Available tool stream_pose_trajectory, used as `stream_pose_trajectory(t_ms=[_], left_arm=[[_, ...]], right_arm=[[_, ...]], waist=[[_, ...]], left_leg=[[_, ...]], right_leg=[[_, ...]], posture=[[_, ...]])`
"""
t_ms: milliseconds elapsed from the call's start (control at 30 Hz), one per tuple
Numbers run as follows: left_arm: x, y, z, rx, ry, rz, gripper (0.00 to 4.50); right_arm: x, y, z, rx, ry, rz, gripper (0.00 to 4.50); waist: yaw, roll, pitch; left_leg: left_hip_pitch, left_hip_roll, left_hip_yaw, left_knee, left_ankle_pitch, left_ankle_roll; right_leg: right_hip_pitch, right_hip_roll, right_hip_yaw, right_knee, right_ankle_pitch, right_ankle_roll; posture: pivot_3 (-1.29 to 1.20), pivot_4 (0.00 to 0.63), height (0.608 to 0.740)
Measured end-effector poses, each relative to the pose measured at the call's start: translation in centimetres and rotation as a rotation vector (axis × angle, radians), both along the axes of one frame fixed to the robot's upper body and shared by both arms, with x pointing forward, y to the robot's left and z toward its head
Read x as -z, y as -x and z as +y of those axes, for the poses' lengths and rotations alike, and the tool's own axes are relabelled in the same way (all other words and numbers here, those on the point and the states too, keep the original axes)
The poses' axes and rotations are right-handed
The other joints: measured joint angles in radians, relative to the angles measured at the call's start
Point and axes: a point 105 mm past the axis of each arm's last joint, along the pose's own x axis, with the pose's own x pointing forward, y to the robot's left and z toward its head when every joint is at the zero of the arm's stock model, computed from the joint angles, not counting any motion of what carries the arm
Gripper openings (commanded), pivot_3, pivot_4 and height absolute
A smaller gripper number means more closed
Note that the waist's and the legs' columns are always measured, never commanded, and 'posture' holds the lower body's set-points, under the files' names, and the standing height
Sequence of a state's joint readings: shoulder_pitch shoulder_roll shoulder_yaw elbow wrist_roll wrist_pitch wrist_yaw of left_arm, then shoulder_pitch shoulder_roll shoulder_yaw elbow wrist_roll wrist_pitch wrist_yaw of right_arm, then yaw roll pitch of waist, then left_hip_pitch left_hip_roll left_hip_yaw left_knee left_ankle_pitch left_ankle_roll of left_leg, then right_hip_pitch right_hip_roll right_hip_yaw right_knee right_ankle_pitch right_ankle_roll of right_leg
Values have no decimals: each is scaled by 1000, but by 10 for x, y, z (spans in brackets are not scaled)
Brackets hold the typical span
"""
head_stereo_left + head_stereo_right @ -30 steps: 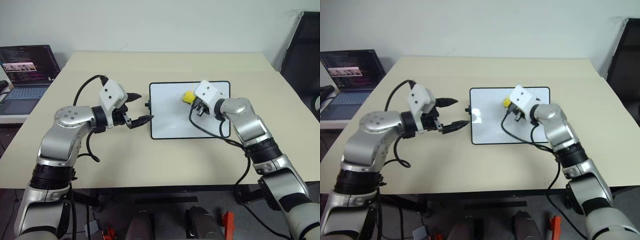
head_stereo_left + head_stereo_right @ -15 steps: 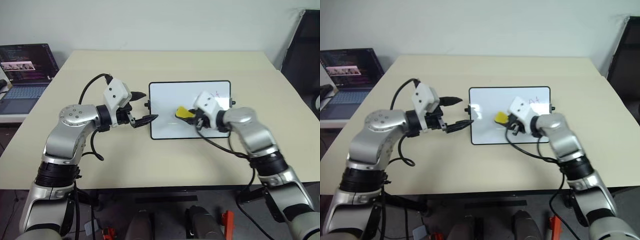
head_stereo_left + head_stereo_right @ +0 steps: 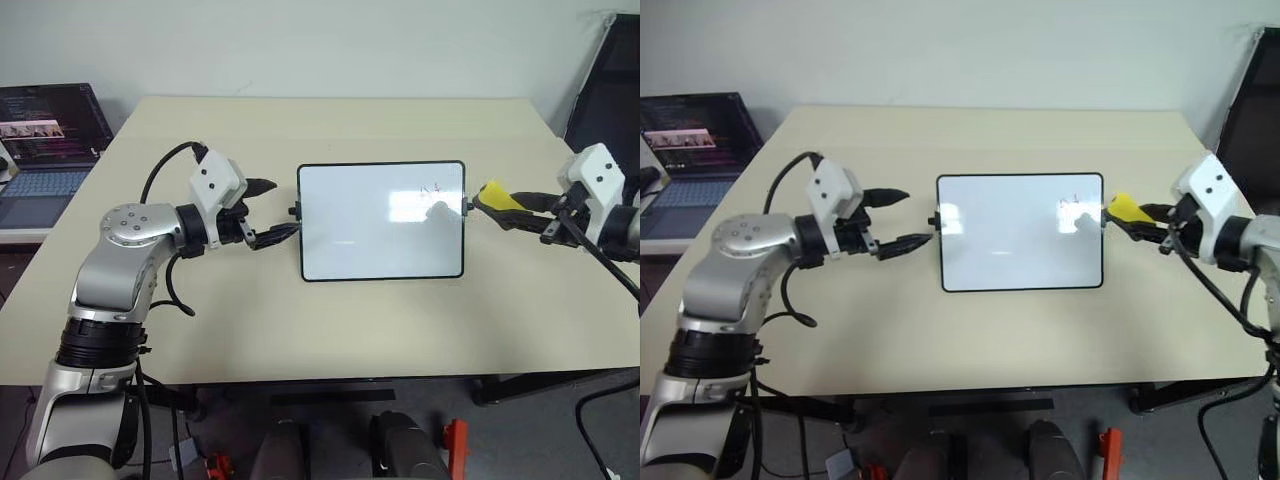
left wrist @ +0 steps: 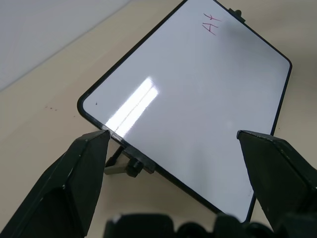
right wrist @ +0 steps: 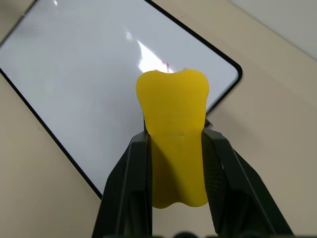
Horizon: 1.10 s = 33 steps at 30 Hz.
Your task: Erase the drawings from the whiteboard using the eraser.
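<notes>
The whiteboard (image 3: 380, 245) lies flat in the middle of the table. One faint reddish drawing (image 3: 432, 190) like "A+" sits near its far right corner and appears again in the left wrist view (image 4: 213, 23). My right gripper (image 3: 490, 203) hovers just past the board's right edge, shut on the yellow eraser (image 3: 497, 197). The right wrist view has the eraser (image 5: 173, 148) pinched between both fingers. My left gripper (image 3: 280, 207) stands open at the board's left edge, beside the small black knob (image 3: 293, 211).
A laptop (image 3: 45, 140) with a lit screen stands beyond the table's left side. A black chair (image 3: 605, 90) is at the far right. The beige table (image 3: 300, 320) has bare room in front of and behind the board.
My right arm swung the eraser from over the board's middle to beyond its right edge and lifted it, uncovering the reddish mark. The left gripper stayed open by the board's left edge.
</notes>
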<state>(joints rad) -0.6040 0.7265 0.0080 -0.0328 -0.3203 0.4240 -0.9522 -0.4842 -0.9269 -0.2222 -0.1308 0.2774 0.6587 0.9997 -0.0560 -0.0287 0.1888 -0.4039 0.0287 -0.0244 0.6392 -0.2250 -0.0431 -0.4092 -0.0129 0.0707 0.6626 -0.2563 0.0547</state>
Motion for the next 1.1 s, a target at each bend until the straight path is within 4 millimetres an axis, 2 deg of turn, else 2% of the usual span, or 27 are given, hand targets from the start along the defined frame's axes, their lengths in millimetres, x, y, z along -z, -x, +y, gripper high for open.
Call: stream_pose_trajectory(t_ms=[100, 300, 1100], left_arm=[[1, 0, 2, -4, -6, 4, 4500], [1, 1, 3, -6, -10, 4, 4500], [0, 2, 1, 0, -6, 2, 4500]], right_arm=[[3, 1, -11, 28, -13, 9, 1017], [2, -3, -14, 32, -33, 5, 1017], [4, -5, -10, 11, -21, 8, 1014]], waist=[[0, 0, 0], [1, 0, 0], [2, 0, 0]], left_leg=[[0, 0, 0, 0, 0, 0], [0, 0, 0, 0, 0, 0], [0, 0, 0, 0, 0, 0]], right_leg=[[0, 0, 0, 0, 0, 0], [0, 0, 0, 0, 0, 0], [0, 0, 0, 0, 0, 0]], posture=[[0, 150, 740], [0, 150, 740], [0, 150, 740]])
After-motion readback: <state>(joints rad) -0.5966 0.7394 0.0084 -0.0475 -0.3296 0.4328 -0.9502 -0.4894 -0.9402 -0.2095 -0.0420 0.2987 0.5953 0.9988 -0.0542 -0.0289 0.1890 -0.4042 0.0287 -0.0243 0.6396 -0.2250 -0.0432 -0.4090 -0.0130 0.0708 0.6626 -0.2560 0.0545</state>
